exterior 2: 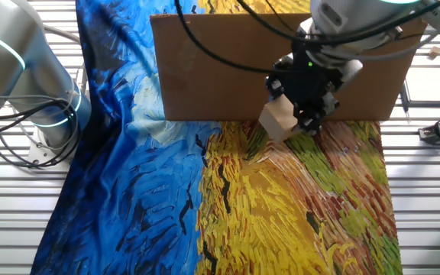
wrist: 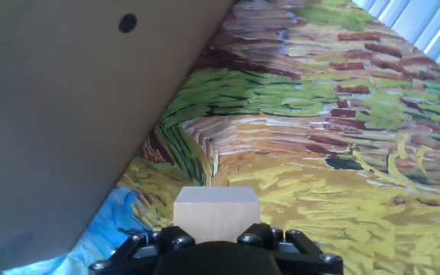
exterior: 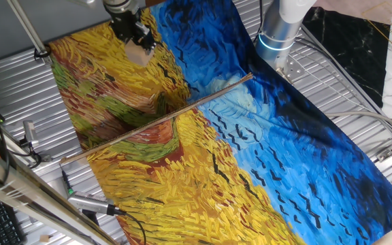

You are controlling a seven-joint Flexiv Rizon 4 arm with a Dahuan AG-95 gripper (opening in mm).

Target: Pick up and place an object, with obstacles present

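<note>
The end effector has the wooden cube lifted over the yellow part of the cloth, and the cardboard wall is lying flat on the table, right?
Not quite. The end effector does hold the wooden cube above the yellow part of the cloth, but the cardboard wall stands upright on its long edge, not flat. The other fixed view shows it.

I can read no text, label, brand, number or sign anywhere around me, neither on the painted cloth (exterior: 264, 156) nor on the brown board (exterior 2: 212, 69) beside it.
</note>
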